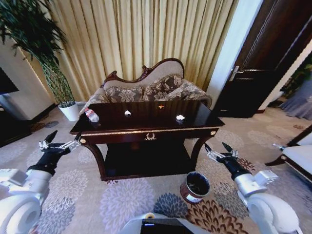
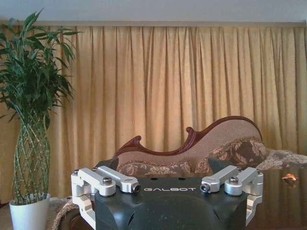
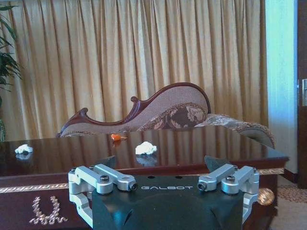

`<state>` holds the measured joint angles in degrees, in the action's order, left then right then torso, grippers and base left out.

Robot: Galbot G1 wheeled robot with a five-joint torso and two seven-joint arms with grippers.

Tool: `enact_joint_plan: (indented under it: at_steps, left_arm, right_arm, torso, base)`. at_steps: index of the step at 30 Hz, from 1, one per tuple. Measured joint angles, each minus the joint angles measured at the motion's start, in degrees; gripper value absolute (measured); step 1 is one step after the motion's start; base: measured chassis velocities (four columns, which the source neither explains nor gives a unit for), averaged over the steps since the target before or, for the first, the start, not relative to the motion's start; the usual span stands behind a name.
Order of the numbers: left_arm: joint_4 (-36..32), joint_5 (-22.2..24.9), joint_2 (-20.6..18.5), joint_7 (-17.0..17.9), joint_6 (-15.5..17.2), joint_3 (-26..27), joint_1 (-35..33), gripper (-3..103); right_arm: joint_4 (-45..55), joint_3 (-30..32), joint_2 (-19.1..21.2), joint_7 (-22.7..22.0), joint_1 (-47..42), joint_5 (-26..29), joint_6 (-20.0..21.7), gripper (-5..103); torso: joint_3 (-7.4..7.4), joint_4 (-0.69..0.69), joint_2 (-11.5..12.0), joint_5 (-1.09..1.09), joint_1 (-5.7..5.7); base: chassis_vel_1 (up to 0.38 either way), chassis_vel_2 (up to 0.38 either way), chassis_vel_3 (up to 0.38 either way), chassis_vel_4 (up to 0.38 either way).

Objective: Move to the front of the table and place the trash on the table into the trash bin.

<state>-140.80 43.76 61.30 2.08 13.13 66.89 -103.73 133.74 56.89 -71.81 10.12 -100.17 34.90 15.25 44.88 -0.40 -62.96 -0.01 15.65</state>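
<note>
— So, where is the trash found?

— It is spread over the desk (image 1: 195,113). A clear bottle (image 1: 91,115) is laid at the desk's 9 o'clock end, its long axis slanted from 10 towards 4 o'clock. A white paper wad (image 1: 127,113) is seen just left of centre, an orange scrap (image 1: 161,106) towards 12 o'clock, and a second white wad (image 1: 180,117) right of centre.

— And the bin?

— The bin (image 1: 195,187) is stood on the carpet at about 5 o'clock from the desk, below its front right corner, lower than the right hand (image 1: 218,148).

— How are the hands held?

— Both are spread open with nothing gripped. The left hand (image 1: 62,140) is held above desk-top height, off the desk's front left corner; the right hand is held a little above desk-top height, in front of the desk's right end. Neither is touching anything.

— Which arm is favoured?

— The bottle is judged nearer the left hand, lying at roughly 1 o'clock from it. The second wad lies at about 11 o'clock from the right hand, and that arm is also closer to the bin, so it is probably the better choice for the wad.
</note>
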Motion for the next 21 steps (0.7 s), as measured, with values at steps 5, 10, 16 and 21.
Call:
enact_joint_plan:
  at_steps: [5,10,16,21]
  left_arm:
    - [0.2,0.0,0.1,-0.1,-0.1,-0.1,0.0,100]
    - [0.3,0.0,0.2,-0.2,-0.3,-0.1,0.0,100]
    - [0.2,0.0,0.6,-0.2,-0.4,-0.1,0.0,100]
    - [0.1,-0.1,1.0,-0.5,-1.1,0.0,-0.1,100]
  right_arm:
    - [0.0,-0.2,-0.1,0.0,0.2,-0.2,0.1,100]
    - [0.0,-0.5,-0.1,0.0,0.4,-0.6,0.2,100]
    - [-1.0,-1.0,0.0,-2.3,1.6,-2.7,1.4,100]
    - [-1.0,-1.2,0.9,-6.4,3.7,-2.2,4.0,100]
  torso:
    - [0.0,0.0,0.0,0.01,0.0]
    - [0.0,0.0,0.0,0.01,0.0]
    - [0.01,0.0,0.0,0.01,0.02]
    - [0.01,-0.01,0.0,0.01,0.03]
  base:
    - [-0.158,0.182,0.164,-0.162]
    - [-0.168,0.152,0.167,-0.154]
    - [-0.141,0.143,0.134,-0.126]
    - [-0.035,0.027,0.023,-0.027]
